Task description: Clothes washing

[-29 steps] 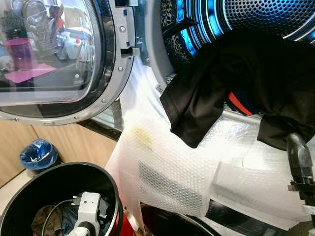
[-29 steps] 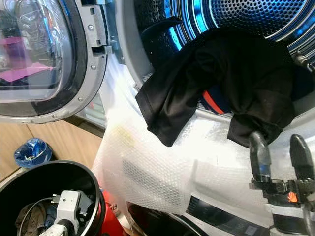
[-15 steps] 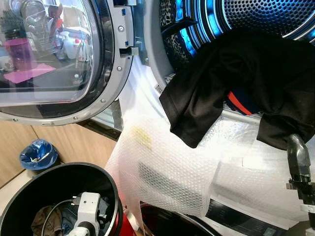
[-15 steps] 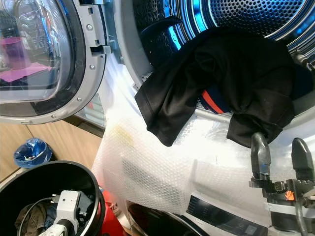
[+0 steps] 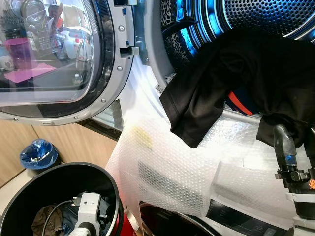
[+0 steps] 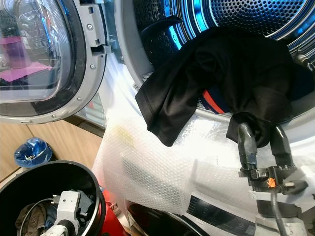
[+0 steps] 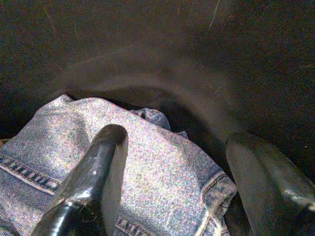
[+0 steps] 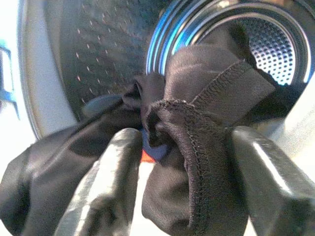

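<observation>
- We're looking at a black garment [image 6: 231, 73] draping limp out of the perforated steel drum [image 6: 256, 14] over crinkly bubble wrap [image 6: 162, 167].
- Our right gripper [image 6: 258, 132] is sitting spread around its stitched hem, not pinching.
- Our left gripper [image 7: 172, 147] is hanging open over denim [image 7: 147, 172] inside the round black bin [image 5: 29, 184].

We are noting the right gripper [image 6: 262, 143]: two long, glossy black fingers [image 6: 245, 142] on a black bracket bearing a small orange mark, a black cable trailing below. The left gripper [image 7: 172, 182] is showing matching scuffed black fingers [image 7: 93, 182].
</observation>
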`<state>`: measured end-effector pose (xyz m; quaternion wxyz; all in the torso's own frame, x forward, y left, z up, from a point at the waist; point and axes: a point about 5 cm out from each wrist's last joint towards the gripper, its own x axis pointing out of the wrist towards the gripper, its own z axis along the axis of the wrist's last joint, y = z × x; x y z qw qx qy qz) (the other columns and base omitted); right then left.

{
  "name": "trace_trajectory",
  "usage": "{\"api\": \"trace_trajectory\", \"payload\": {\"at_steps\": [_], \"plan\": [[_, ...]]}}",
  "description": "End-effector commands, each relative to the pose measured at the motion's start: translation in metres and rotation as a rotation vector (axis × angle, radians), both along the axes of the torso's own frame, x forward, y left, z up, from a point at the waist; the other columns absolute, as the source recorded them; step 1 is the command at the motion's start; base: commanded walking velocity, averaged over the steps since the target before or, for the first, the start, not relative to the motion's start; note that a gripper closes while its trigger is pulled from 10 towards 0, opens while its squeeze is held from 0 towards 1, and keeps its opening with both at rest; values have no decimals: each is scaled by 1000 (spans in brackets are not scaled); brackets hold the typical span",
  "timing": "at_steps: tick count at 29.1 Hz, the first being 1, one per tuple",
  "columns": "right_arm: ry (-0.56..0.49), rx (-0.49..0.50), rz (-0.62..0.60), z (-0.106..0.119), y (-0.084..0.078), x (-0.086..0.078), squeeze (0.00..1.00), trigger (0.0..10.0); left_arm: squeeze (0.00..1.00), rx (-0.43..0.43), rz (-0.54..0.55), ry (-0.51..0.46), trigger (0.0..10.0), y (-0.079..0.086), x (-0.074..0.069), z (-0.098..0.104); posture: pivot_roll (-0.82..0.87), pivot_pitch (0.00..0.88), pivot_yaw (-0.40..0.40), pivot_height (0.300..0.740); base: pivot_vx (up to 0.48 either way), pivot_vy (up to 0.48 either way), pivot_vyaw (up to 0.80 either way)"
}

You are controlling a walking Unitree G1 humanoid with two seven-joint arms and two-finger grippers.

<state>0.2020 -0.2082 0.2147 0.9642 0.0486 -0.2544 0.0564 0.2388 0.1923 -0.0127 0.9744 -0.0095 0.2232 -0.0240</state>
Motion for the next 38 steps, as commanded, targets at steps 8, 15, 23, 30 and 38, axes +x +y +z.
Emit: {"api": "trace_trajectory", "payload": {"at_steps": [8, 15, 23, 30, 38], "plan": [[55, -69, -35, -5, 5, 15, 0, 0, 0, -2, -16, -26, 10000, -5, 1, 3, -122, 11, -9, 740, 0, 0, 0], [18, -119, -28, 6, 10, 21, 0, 0, 0, 2, -15, -27, 10000, -6, 1, 3, -118, 19, -11, 740, 0, 0, 0], [-114, -187, 207, 37, 39, 29, 0, 0, 0, -2, -9, -27, 10000, -8, 0, 3, -117, 26, -10, 740, 0, 0, 0], [-290, -215, 344, 86, 61, 57, 0, 0, 0, -3, -4, -33, 10000, -8, 1, 4, -112, 28, -11, 740, 0, 0, 0], [-280, -200, 212, 157, 92, 148, 0, 0, 0, -3, 10, -38, 10000, -7, 1, 5, -87, 16, -14, 740, 0, 0, 0]]}}
